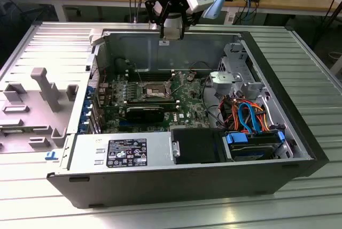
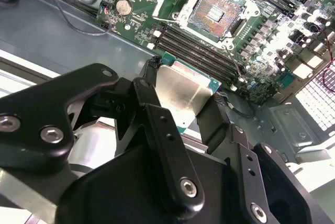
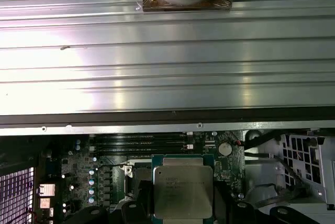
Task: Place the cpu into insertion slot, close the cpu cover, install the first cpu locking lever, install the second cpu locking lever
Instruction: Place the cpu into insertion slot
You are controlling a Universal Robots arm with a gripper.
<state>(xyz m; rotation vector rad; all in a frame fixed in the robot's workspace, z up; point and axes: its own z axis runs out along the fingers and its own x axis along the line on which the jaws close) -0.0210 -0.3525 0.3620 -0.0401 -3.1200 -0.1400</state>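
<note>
Exterior view: the gripper (image 1: pixel 172 33) is seen raised above the far wall of the open computer case (image 1: pixel 187 181), which is laid on its side on a ribbed metal table (image 1: pixel 310 79). Inside the case, the insertion slot (image 1: pixel 155 90) is found on the green motherboard (image 1: pixel 189 106), well apart from the gripper and lower than it.

In the second wrist view, the cpu (image 2: pixel 180 85) is gripped by two opposite edges between the black fingers (image 2: pixel 148 90), which are closed only as far as the chip's width. The chip is held clear of the board and is touched by nothing but the fingers. Beyond it, the slot's contact field is shown bare inside its silvery rim. Long black memory slots (image 2: pixel 199 51) are seen between the slot and the chip, and a coin cell (image 2: pixel 123 7) is set on the board nearby.

In the first wrist view, the dull silver top of the cpu is turned to the lens, with the motherboard behind it and the table's ribs beyond the case wall.
</note>
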